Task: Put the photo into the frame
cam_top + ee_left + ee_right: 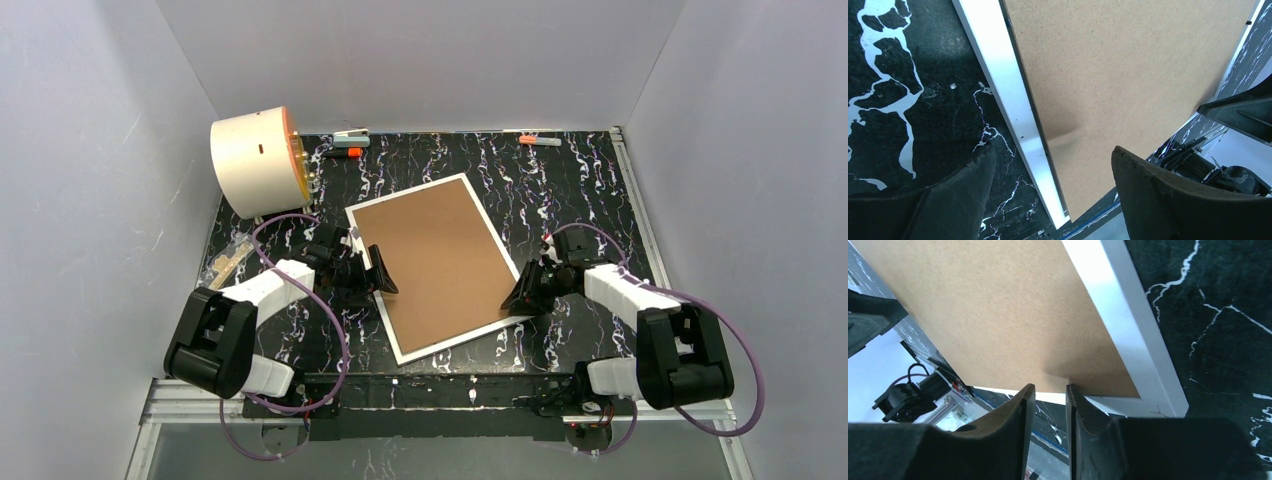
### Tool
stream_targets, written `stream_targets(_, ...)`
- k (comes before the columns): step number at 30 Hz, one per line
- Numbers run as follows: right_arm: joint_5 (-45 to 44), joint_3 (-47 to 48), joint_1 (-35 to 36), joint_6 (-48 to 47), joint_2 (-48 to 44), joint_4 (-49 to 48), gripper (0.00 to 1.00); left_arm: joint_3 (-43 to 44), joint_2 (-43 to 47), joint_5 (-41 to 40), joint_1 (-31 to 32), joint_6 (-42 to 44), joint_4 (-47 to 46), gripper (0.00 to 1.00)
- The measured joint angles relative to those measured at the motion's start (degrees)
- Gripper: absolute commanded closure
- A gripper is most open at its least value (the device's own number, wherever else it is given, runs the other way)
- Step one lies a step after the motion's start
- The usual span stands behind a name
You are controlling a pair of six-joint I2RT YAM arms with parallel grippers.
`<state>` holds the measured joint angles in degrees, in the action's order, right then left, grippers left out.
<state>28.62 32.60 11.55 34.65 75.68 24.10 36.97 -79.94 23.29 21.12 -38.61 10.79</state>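
the frame point(437, 262) lay face down at the middle of the tabletop point(600, 200), the photo unseen. our left end effector point(375, 275) stood released astride its left edge; the right end effector point(518, 297) gripped nothing. we judged both should press its back evenly.

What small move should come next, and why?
Probably the right gripper dips its narrowly parted fingertips to the near edge of the brown backing board to start lifting it. The frame lies back up with that board covering it, no photo is in view, and the open left gripper straddles the frame's left edge, likely to steady it.
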Motion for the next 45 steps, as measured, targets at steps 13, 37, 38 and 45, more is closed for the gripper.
stream_targets(13, -5.73, 0.42, 0.61, 2.71, -10.19, 0.22, 0.39, 11.3, 0.24, -12.76, -0.48, 9.79, 12.24, 0.02)
stream_targets(37, 3.78, -3.19, -0.31, 0.72, -2.36, 2.27, 0.2, 60.87, -44.96, -16.98, -4.76, 32.3, 7.48, 0.02)
stream_targets(38, 4.17, -3.13, -0.31, 1.36, -1.7, 1.44, 0.2, 61.09, -45.18, -16.92, -5.14, 32.94, 7.23, 0.02)
stream_targets(45, 5.66, -1.99, -0.61, 6.1, 2.23, -1.55, 0.21, 61.11, -46.6, -13.57, -7.41, 36.13, 7.28, 0.02)
